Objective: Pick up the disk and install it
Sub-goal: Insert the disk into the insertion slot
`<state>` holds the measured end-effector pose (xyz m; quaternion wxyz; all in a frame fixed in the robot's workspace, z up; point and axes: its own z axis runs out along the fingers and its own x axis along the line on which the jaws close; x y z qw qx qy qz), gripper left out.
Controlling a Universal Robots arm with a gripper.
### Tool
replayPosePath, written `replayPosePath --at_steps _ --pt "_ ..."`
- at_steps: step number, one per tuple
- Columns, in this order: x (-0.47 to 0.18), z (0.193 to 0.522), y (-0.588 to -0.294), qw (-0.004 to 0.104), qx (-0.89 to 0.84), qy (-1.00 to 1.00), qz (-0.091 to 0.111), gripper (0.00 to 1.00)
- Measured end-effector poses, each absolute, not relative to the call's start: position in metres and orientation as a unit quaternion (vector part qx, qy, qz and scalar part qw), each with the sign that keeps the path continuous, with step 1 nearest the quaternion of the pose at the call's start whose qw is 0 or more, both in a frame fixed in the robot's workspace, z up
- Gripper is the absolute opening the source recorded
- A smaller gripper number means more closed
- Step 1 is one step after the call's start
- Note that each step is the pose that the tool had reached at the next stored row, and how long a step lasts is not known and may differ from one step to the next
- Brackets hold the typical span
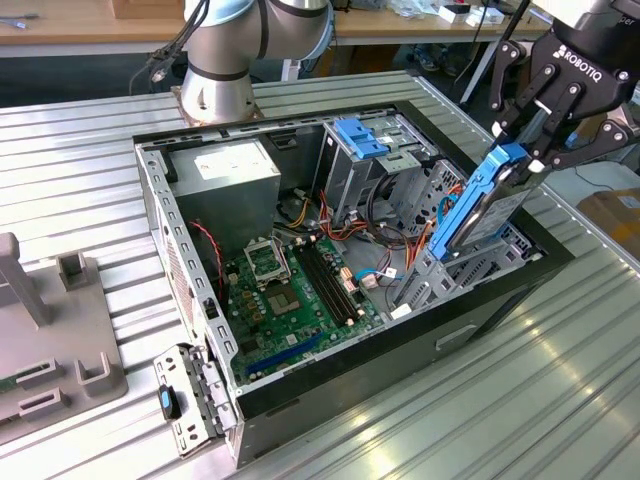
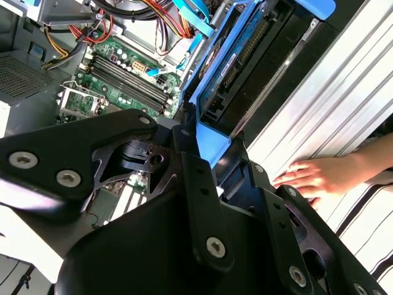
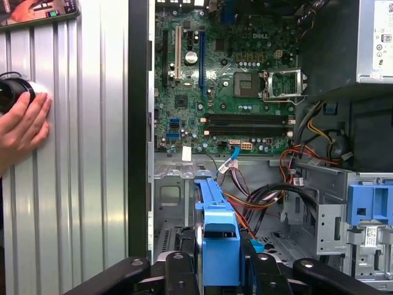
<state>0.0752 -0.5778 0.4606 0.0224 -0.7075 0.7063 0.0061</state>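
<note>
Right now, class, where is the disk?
At the exterior view's right, the gripper holds the disk tilted on edge, its lower end at the computer case's drive cage.

Ribbed metal table (image 1: 520, 390) carries an open computer case (image 1: 400, 350) and grey fixture (image 1: 60, 345).

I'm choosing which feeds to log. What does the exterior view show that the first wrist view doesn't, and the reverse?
Exterior view adds: the arm's base and a grey fixture on the table at that view's left. First wrist view adds: a person's hand lying on the ribbed table. Shared: the end effector shut on the blue-framed disk above the open case, the motherboard and the power supply.
</note>
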Motion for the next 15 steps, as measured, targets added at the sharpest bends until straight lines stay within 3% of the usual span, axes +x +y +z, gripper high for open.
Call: replayPosePath --at_steps 15 --pt "0.0752 0.4562 -0.5794 0.022 -0.708 0.706 0.006 0.36"
